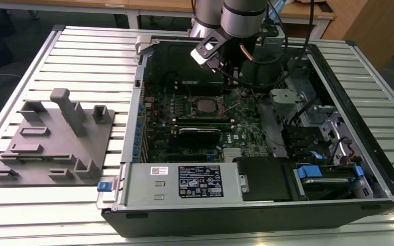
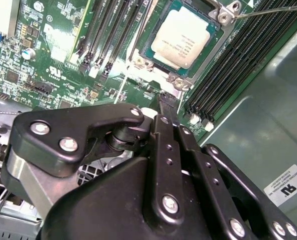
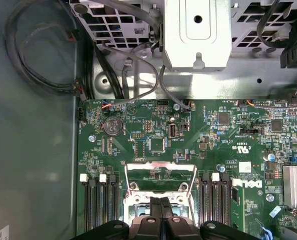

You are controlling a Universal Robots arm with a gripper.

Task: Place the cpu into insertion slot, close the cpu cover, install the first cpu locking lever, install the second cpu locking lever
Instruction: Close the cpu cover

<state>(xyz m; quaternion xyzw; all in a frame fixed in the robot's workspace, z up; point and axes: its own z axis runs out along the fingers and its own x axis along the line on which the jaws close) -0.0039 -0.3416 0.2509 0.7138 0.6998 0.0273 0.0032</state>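
The cpu, a square chip with a dull silver top, lies flat in the insertion slot on the green motherboard. In the exterior view the slot is near the middle of the open computer case. The cpu cover, a silvery frame with a window, stands tilted up from the socket. A thin wire locking lever sticks out past one socket corner. My gripper hovers just off the socket's edge with its black fingers pressed together and nothing between them. In the exterior view the gripper hangs above the board behind the socket.
Long black memory slots flank the socket on both sides. A metal drive cage and cable bundles lie beyond the board. The labelled power supply fills the case front. A grey fixture plate sits on the slatted table at the exterior view's left.
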